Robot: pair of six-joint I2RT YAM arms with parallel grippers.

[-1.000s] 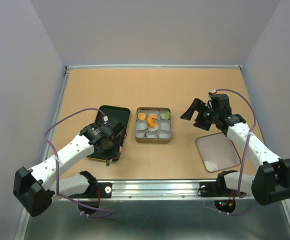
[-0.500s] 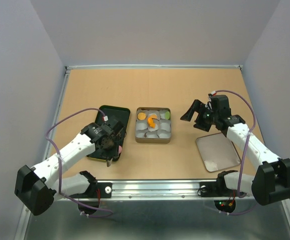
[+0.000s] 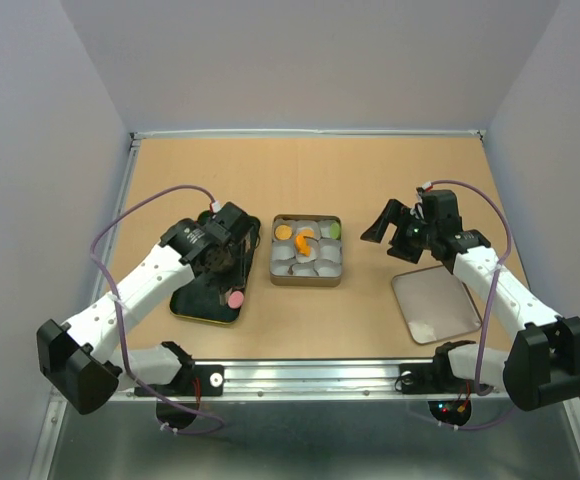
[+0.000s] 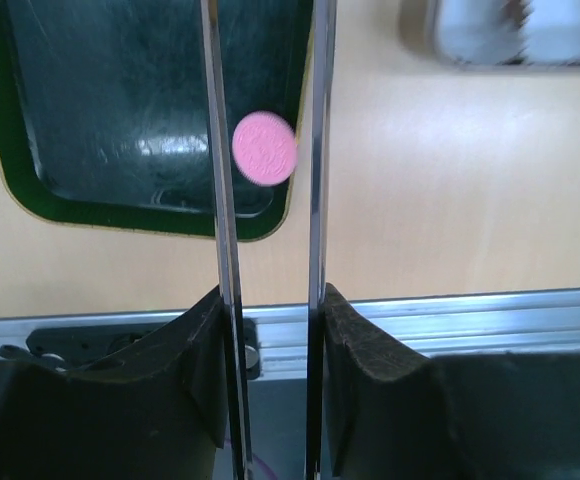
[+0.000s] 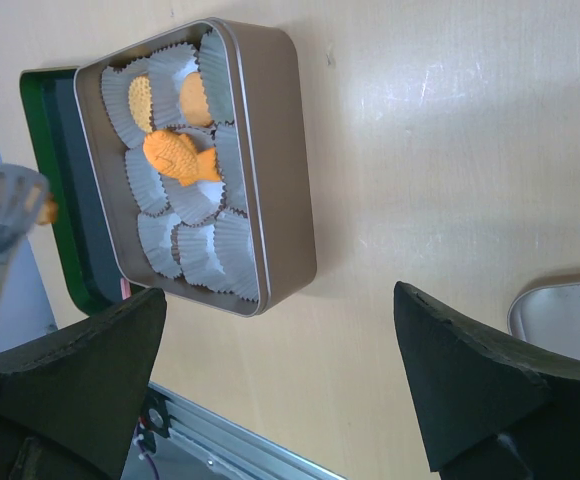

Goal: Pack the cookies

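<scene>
Tan surface [image 3: 370, 170], grey walls. Mid-frame, the tin [image 3: 307, 279] holds a few cookies [image 3: 303, 243] in paper cups [image 5: 195, 250] (orange ones, one green); most cups are bare, but packing looks well along. Left of it, a pink cookie [image 3: 235, 298] lies in the dark tray [image 4: 90, 120]. Above the tray the left pincer [image 4: 266, 40] is narrow; whether it grips anything I cannot tell. At right, the right pincer [image 5: 280, 295] gapes wide, empty.

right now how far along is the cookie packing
Done: an orange fish, an orange round and a green cookie sit in paper cups in the tin. In hand: the left claw is above the dark tray; whether it grips anything is unclear. The right claw is open, empty. Left: the pink cookie on the tray, several cups empty.
</scene>
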